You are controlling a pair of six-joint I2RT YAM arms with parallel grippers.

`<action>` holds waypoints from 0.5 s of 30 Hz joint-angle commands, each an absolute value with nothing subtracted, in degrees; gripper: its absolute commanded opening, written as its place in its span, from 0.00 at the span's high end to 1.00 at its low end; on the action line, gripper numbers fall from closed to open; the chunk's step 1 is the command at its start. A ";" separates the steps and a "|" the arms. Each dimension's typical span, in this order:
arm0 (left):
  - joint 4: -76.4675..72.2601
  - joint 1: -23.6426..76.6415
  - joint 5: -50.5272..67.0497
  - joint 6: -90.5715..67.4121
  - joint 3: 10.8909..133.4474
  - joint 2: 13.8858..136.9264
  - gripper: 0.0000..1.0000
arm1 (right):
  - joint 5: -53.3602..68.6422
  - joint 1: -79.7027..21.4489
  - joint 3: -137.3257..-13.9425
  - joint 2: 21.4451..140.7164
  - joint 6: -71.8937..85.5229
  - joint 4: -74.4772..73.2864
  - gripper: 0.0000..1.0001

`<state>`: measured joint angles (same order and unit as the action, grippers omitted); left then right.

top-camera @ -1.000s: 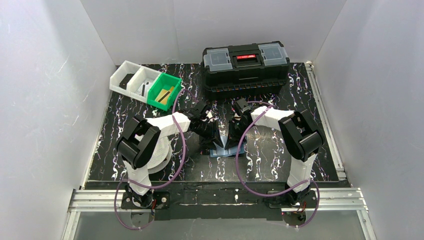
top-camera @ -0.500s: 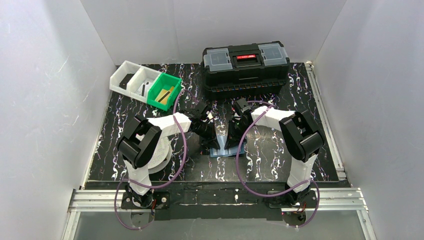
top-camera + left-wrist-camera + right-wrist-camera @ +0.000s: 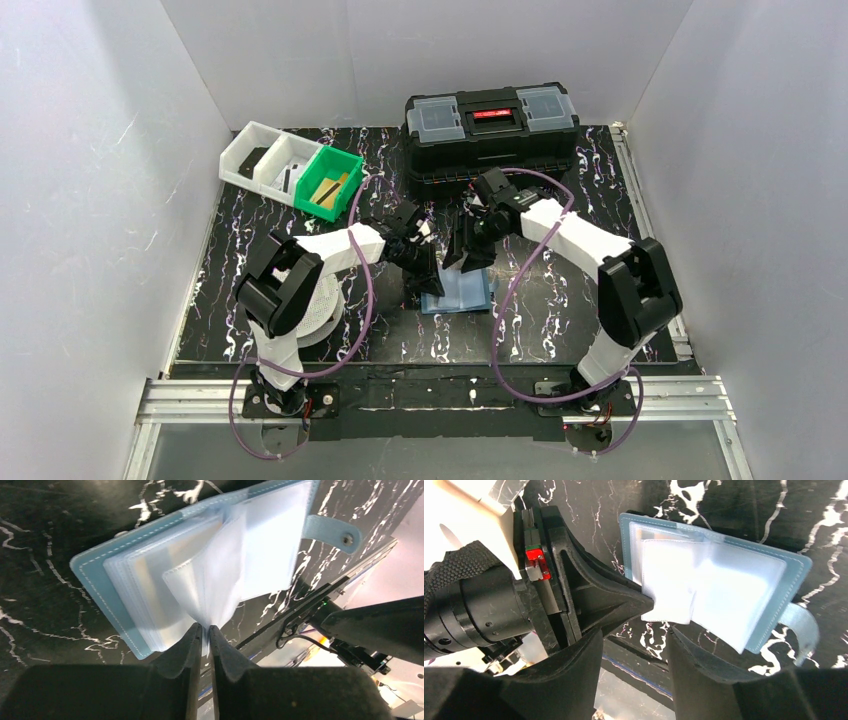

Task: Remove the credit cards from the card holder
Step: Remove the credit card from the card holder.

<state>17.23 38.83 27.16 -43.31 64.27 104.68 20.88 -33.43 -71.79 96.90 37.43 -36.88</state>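
Where the left claw [image 3: 206,630] is pressed together, a clear page [image 3: 220,580] of the card holder [image 3: 100,575] is pinched between its tips. The blue holder is laid open on the black counter [image 3: 40,530], between the two arms. The right claw [image 3: 634,639] is held spread, with nothing in it, near the holder. A black toolbox [image 3: 490,135] is seen behind them.
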 commanded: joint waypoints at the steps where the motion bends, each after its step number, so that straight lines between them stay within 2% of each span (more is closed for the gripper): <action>1: 18.38 40.17 28.83 -42.01 67.73 103.97 0.86 | 16.87 -31.36 -72.94 93.15 35.69 -41.80 0.43; 9: 18.20 41.73 30.08 -42.29 72.82 107.36 0.69 | 14.04 -28.39 -70.53 89.90 34.72 -43.04 0.43; 15: 18.28 43.02 30.67 -42.37 76.70 110.82 0.64 | 13.06 -26.96 -67.80 87.91 34.77 -42.90 0.44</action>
